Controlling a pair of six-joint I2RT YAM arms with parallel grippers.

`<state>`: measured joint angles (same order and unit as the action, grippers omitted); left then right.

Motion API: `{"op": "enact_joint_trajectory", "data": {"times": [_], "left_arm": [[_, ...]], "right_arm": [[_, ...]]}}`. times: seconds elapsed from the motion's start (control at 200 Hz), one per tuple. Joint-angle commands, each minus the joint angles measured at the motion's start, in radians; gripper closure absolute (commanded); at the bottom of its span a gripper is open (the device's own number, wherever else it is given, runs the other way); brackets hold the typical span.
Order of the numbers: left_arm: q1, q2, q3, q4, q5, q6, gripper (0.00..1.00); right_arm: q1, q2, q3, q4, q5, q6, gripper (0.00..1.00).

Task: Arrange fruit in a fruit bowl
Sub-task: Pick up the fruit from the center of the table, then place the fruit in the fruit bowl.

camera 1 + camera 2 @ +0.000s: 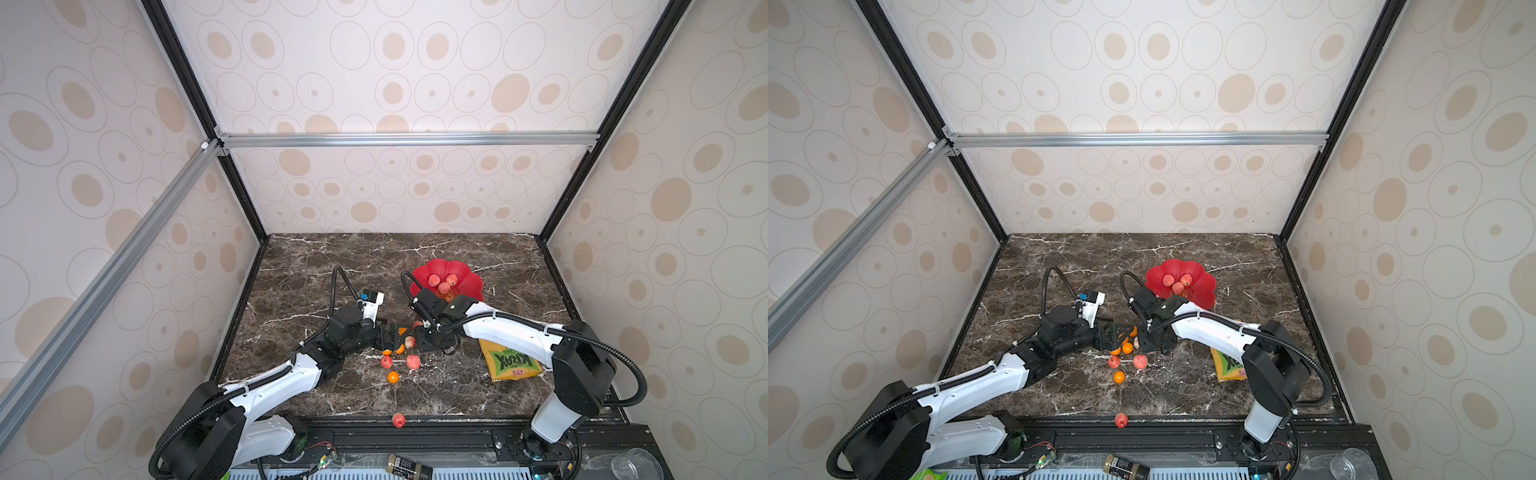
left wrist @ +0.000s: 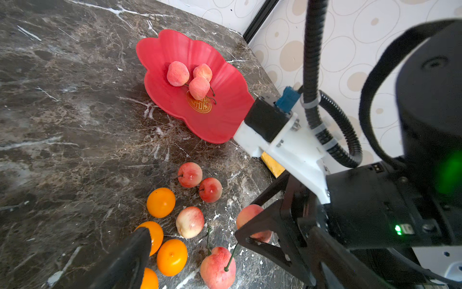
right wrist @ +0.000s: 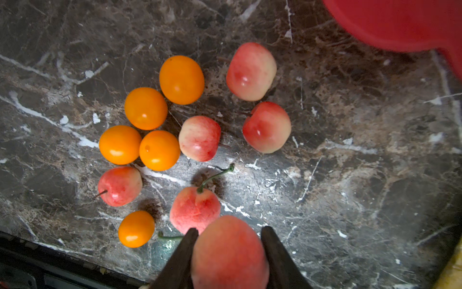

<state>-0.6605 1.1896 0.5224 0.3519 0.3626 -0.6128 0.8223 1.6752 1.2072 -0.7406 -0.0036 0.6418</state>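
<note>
Pink-red, the peach [image 3: 230,252] is clamped in the right claw [image 3: 229,230] by the loose fruit [image 3: 198,138] mid-counter, with the red bowl [image 1: 445,266] just beyond, toward the counter's far edge.

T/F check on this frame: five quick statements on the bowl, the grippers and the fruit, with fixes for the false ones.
1. The red bowl holds three pink fruits. True.
2. The right gripper is empty. False: it is shut on a pink peach-like fruit.
3. An orange fruit lies in the bowl. False: the orange fruits in view all lie on the marble table.
4. The left gripper is open. True.
5. A lone pink fruit sits at the table's front edge. True.
</note>
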Motion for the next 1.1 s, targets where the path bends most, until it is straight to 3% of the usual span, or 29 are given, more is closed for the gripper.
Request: {"op": "enact_joint_trajectory", "data": {"times": [0.0, 0.555, 1.095], "left_arm": [[-0.010, 0.011, 0.037, 0.035, 0.014, 0.019, 0.01], [-0.011, 0.098, 0.093, 0.071, 0.017, 0.033, 0.01], [-0.012, 0.329, 0.297, 0.105, 0.024, 0.079, 0.01]], "right_arm": [[-0.015, -0.030, 0.007, -0.034, 0.007, -0.005, 0.58], [-0.107, -0.084, -0.003, -0.045, 0.010, -0.038, 0.58], [-0.333, -0.035, 0.069, -0.040, -0.016, -0.146, 0.59]]}}
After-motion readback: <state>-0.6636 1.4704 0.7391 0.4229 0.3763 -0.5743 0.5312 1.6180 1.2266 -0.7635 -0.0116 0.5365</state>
